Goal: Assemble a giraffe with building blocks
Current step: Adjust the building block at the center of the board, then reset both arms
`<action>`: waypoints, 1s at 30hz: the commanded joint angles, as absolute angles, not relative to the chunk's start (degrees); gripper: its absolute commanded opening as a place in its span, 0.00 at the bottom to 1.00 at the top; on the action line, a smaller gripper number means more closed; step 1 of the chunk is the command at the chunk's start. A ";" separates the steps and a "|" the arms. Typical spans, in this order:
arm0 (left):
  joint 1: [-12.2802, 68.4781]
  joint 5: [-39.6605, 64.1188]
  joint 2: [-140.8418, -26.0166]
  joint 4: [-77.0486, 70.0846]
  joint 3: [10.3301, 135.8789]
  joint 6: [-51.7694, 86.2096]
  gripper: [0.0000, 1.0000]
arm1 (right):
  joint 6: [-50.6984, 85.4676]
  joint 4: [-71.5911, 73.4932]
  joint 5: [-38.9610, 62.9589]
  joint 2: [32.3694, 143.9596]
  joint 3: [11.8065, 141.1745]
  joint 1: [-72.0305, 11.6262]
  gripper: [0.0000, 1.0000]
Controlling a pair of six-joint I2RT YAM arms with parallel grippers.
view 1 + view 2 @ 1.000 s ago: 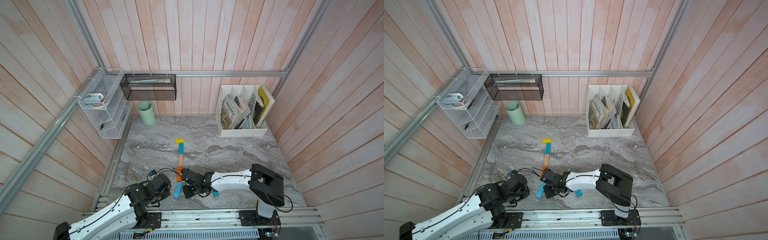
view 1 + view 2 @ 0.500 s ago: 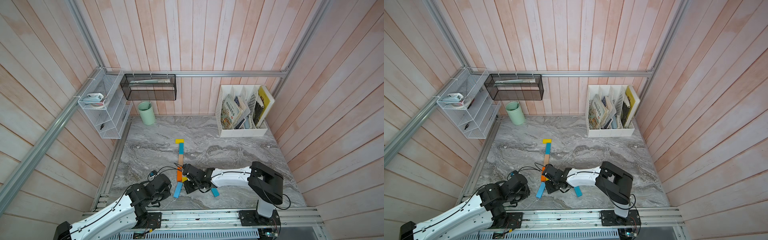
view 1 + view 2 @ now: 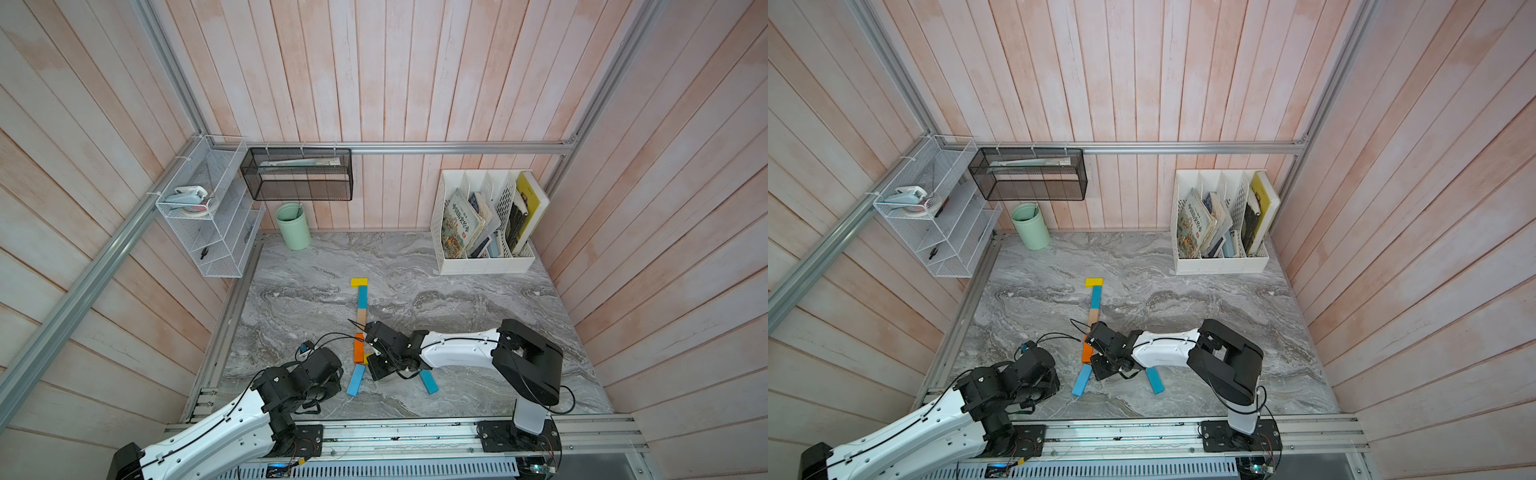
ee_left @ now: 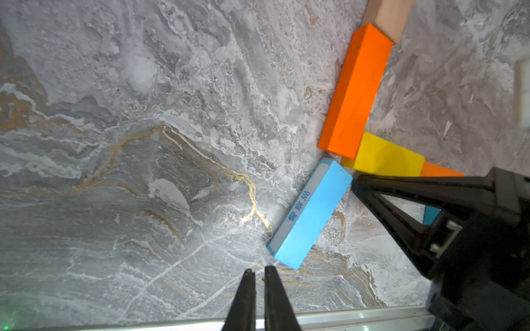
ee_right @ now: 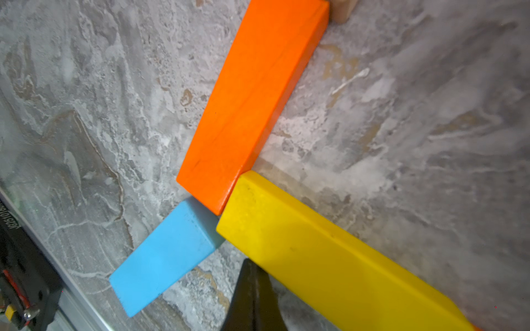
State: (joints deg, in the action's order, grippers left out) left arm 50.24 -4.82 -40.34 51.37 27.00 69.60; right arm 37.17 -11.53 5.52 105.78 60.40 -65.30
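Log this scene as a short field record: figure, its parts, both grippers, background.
figure: giraffe, flat on the marble table
head: yellow head block, crosswise at the far end
neck: teal block, tan block, orange block, in line
body: yellow body block, meeting the orange block's near end
legs: light blue block, teal leg block, splayed
left gripper: nearly closed, empty, near the light blue block's end
right gripper: shut, tips beside the yellow body block
background: green cup, book rack
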 commanded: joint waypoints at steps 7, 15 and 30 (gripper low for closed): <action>49.66 -4.39 -40.18 50.37 25.93 68.25 0.13 | 36.06 -12.77 5.24 107.92 60.45 -64.78 0.00; 49.58 -4.22 -40.03 50.62 25.98 68.38 0.13 | 36.19 -12.72 6.23 107.03 60.74 -64.94 0.00; 49.57 -16.78 -37.92 52.56 39.47 61.79 0.52 | 34.16 -30.05 -20.23 68.98 61.05 -63.87 0.12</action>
